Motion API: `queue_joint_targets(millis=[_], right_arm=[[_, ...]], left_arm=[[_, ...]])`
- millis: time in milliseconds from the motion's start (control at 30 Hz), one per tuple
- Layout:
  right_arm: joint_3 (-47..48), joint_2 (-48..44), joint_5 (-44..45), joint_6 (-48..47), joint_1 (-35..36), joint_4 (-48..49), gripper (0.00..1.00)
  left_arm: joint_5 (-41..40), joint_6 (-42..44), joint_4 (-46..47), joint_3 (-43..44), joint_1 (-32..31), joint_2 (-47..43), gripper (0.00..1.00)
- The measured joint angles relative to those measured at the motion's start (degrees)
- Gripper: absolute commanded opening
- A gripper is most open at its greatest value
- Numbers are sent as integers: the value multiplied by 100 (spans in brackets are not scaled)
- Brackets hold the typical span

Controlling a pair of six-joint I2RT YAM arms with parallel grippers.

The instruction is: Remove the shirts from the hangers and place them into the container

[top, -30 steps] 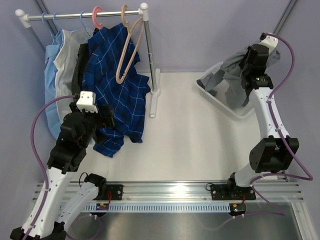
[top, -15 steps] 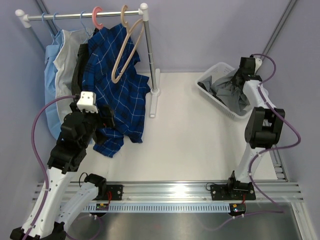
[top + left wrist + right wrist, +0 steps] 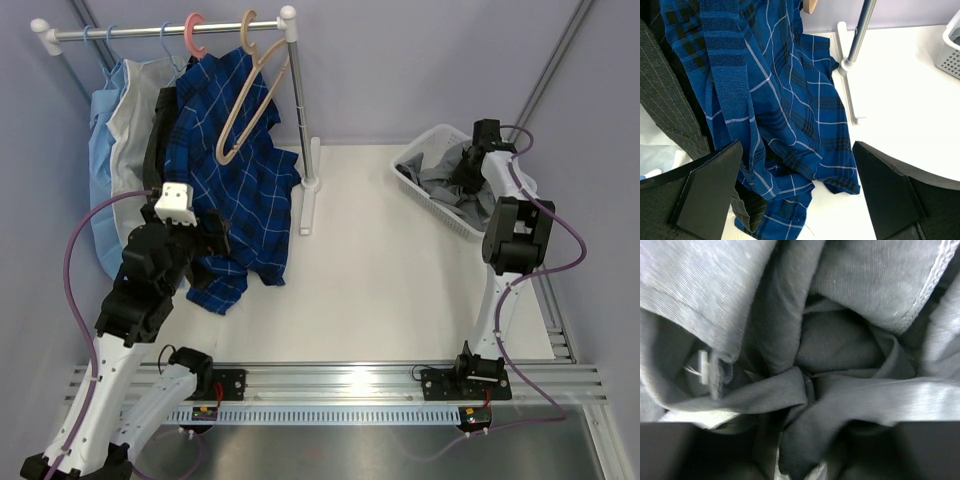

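Note:
The dark blue plaid shirt (image 3: 235, 170) hangs from the pink hanger (image 3: 194, 36) on the rail and trails onto the table. The tan hanger (image 3: 245, 100) hangs bare in front of it. My left gripper (image 3: 215, 235) is open right at the plaid shirt's lower folds (image 3: 790, 115), with its fingers (image 3: 710, 185) wide apart. The grey shirt (image 3: 450, 188) lies bunched in the white container (image 3: 413, 180) at the right. My right gripper (image 3: 463, 172) is down inside the container, its jaws apart with loose grey folds (image 3: 805, 385) between them.
A black pinstriped shirt (image 3: 670, 105) and light blue and white shirts (image 3: 110, 130) hang left of the plaid one. The rack's upright pole (image 3: 300, 110) and its foot (image 3: 308, 205) stand on the table between the shirts and the container.
My right arm has come down with the grey shirt into the container and its jaws have parted. The tan hanger has swung a little to the left. The left arm has not moved.

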Motion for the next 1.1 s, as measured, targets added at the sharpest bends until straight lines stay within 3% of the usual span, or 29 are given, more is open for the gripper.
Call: queue_joint_targets(millis=[167,300,333,567,800,967,1100], right_arm=[[-302,-509,-181,-131,-4,-131,68],[-389,-1539,-389,-229,-9,-190,85],[-420,-1880,-485,-245,-9,-162,98],[-859,-4266,-1213,-295,-9,310,100],[-3080,-6251,-2046,-177,-9,1069,99],[-3832,-6916,-2323,-173,-9,1198,99],[-4011,-7095,-2441,-175,31,1438,99]], left_arm=[[92,-39,-15,28,0,2,99],[114,-63,-52,352,0,107,99],[116,-72,-61,492,0,151,99],[120,-149,-61,1360,0,485,99],[70,-37,-83,3130,133,1980,98],[249,-44,-31,4564,717,3289,91],[365,-48,-15,5075,927,3816,86]])
